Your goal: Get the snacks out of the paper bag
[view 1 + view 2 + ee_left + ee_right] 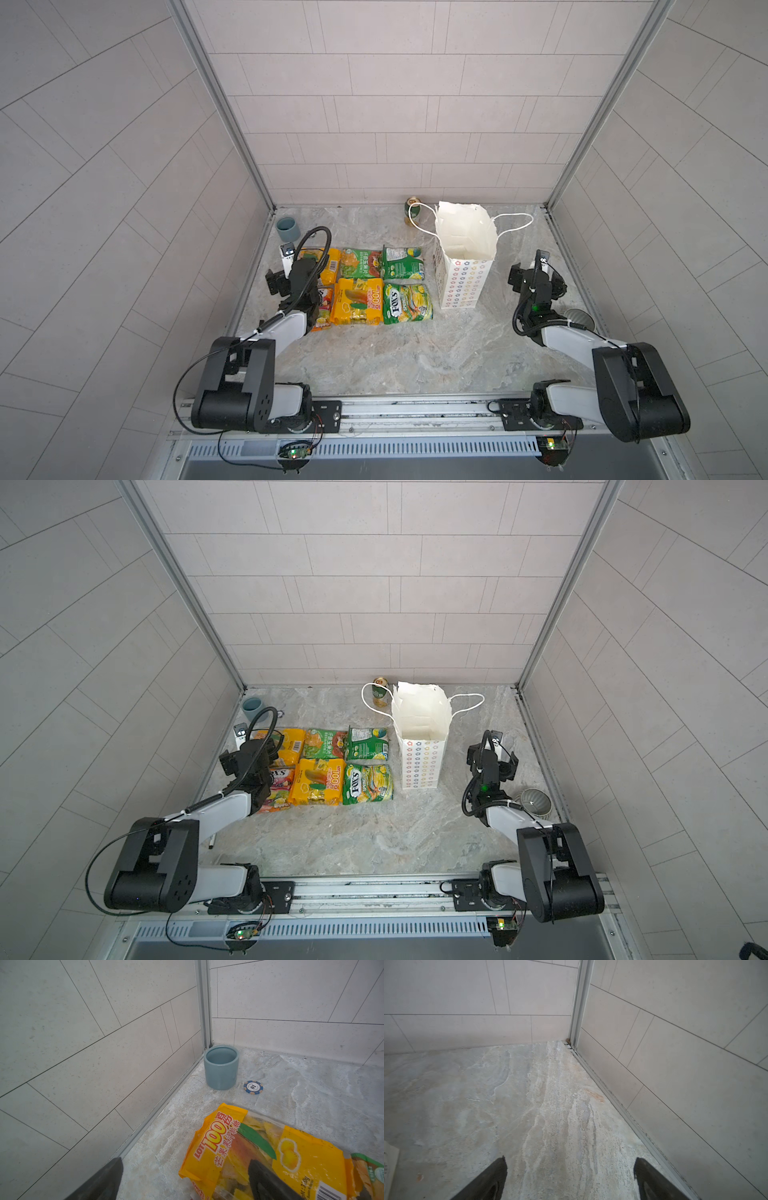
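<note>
Six snacks [361, 301] gridded, paper bag [465, 270] upright

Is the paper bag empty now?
Appears empty: the paper bag stands open, only white inside in both top views; six snacks lie outside.

Right claw in the clear, left claw hemmed in

Ahead of the right claw [570, 1160] it's bare table [529, 1095] right up to the corner, right wall [685, 1084] close along its outer finger, paper bag [389, 1157] just off the inner one. The left claw [186, 1167] has a yellow packet [291, 1157] beneath its inner finger, a blue cup [221, 1068] and chip [253, 1087] ahead, left wall [83, 1064] tight outside.
</note>
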### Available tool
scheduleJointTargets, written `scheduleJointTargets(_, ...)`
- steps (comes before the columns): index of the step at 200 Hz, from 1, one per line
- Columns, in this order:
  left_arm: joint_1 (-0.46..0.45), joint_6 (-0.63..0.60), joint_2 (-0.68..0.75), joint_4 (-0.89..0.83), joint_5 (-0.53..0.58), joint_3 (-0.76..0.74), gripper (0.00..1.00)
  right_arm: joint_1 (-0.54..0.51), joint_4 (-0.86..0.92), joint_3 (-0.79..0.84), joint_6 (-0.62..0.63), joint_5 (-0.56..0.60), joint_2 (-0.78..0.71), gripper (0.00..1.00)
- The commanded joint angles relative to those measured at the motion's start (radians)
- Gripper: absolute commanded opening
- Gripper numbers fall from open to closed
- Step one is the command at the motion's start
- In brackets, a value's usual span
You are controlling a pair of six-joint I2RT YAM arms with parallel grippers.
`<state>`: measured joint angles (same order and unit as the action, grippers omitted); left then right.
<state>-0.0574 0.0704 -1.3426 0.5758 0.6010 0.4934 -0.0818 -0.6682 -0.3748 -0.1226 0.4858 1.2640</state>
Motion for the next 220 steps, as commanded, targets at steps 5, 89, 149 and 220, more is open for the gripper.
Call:
scheduleJointTargets(5,0.006,0.028,-0.012,-0.089,-0.014,0.055,1.00,-0.040,-0.085,0.026,0.061,0.055,0.034,0.96)
scheduleJointTargets(89,0.014,0.023,-0.167,0.206,-0.233,-0.065,1.00,-0.062,-0.355,0.053,0.114,0.054,0.251,1.00)
scheduleJointTargets(149,-0.009,-0.059,-0.237,0.393,-0.354,-0.127,1.00,-0.053,-0.339,0.048,0.098,0.030,0.252,1.00)
scheduleJointTargets(220,-0.005,-0.061,-0.247,0.337,-0.378,-0.091,1.00,-0.051,-0.489,0.103,0.101,-0.015,0.319,1.00)
